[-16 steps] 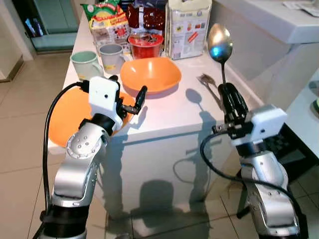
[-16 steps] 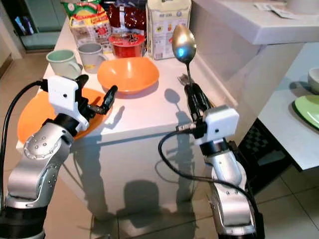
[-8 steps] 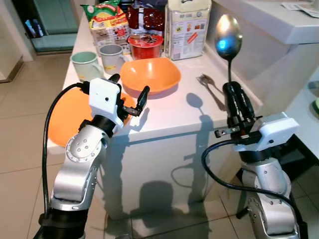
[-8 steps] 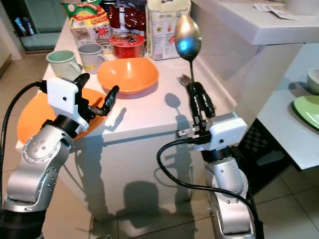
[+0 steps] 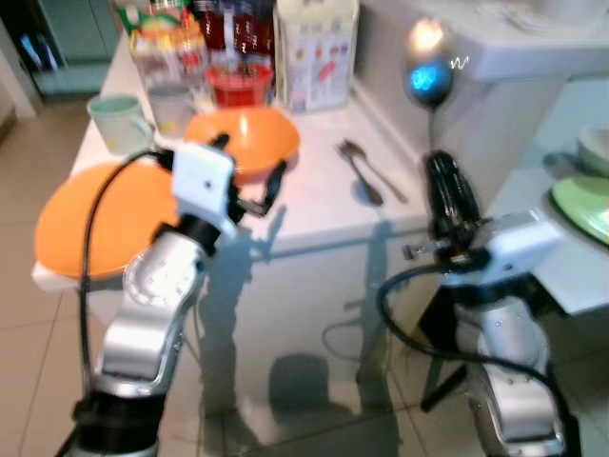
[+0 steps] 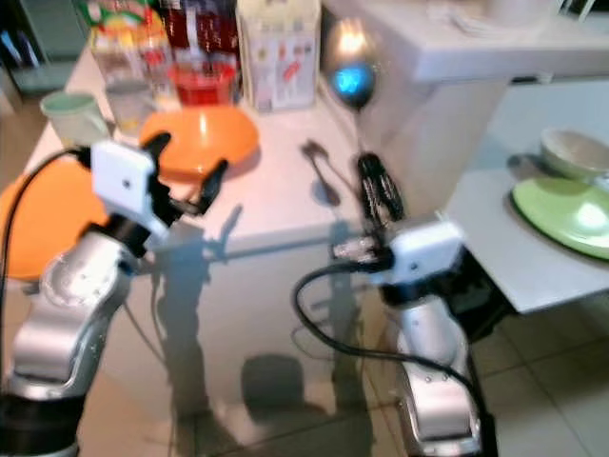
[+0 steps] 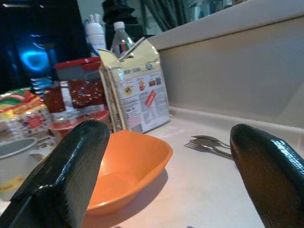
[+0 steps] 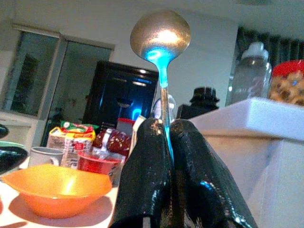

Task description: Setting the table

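My right gripper (image 5: 439,169) is shut on the handle of a silver spoon (image 5: 427,70), held upright with its bowl on top, just off the right edge of the white table (image 5: 314,214). The right wrist view shows the spoon (image 8: 160,34) rising from between the closed fingers (image 8: 145,175). My left gripper (image 5: 249,162) stands open and holds nothing, hovering over the table's front by the orange bowl (image 5: 243,138). That bowl (image 7: 130,164) lies between its fingers (image 7: 66,175) in the left wrist view. An orange plate (image 5: 90,214) lies at the table's left.
A fork and spoon (image 5: 366,171) lie on the table's right side. Two mugs (image 5: 114,119), a red noodle cup (image 5: 238,84), a carton (image 5: 314,52) and snack packs stand at the back. To the right, another table (image 6: 495,238) bears a green plate (image 6: 566,205) and a bowl (image 6: 571,152).
The whole picture has swung and blurred, so the camera has moved. My right gripper has carried the upright spoon a little further right of the table. The left gripper stays open by the bowl.
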`<state>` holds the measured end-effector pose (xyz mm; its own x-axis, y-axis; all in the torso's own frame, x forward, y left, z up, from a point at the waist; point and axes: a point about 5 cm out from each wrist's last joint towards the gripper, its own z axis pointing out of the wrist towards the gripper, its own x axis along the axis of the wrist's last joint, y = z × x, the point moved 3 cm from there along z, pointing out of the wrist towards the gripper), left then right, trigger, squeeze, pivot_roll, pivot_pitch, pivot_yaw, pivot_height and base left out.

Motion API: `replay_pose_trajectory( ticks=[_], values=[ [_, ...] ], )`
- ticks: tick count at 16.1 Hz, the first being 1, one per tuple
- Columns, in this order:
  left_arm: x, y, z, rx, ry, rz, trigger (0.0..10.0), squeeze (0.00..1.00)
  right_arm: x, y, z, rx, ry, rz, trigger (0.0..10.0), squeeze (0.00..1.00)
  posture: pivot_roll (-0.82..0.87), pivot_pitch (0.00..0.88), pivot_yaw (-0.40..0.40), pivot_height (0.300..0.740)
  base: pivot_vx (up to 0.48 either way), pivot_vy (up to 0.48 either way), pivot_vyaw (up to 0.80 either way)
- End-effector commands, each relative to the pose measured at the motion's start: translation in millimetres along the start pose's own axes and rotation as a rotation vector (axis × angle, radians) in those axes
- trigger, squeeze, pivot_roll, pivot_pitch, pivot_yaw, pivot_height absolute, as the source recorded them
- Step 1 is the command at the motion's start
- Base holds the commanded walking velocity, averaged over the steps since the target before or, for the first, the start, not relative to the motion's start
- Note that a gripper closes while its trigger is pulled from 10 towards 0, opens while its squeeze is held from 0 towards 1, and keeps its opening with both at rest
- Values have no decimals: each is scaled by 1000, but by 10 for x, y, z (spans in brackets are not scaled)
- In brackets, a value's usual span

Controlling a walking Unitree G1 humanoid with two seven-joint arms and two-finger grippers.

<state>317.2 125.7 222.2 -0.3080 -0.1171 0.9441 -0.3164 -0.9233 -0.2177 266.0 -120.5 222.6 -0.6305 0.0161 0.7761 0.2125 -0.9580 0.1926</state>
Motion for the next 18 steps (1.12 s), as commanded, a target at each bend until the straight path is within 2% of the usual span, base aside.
replay_pose_trajectory(
  ticks=[1, 5, 13, 15, 18],
  values=[
    [34, 71, 20, -17, 16, -4, 10000, 0, 24, 106, -10, -44, 5, -27, 10000, 0, 44, 0, 5, 740, 0, -480, 0],
    [17, 11, 38, 10, 12, 0, 10000, 0, 3, 100, 49, -46, -2, -53, 10000, 0, 35, 0, 8, 740, 0, -480, 0],
    [-27, 35, 107, 34, -3, 11, 10000, 0, -26, 253, 58, -145, -47, -149, 10000, 0, 22, 0, 16, 740, 0, -480, 0],
    [-12, 37, 108, 35, 1, 14, 10000, 0, -76, 308, 29, -185, -77, -129, 10000, 0, 30, 0, 10, 740, 0, -480, 609],
    [-43, 0, 115, 54, -7, 18, 10000, 0, -110, 295, 34, -185, -99, -132, 10000, 0, 18, 0, 16, 740, 0, -480, 800]
  ],
)
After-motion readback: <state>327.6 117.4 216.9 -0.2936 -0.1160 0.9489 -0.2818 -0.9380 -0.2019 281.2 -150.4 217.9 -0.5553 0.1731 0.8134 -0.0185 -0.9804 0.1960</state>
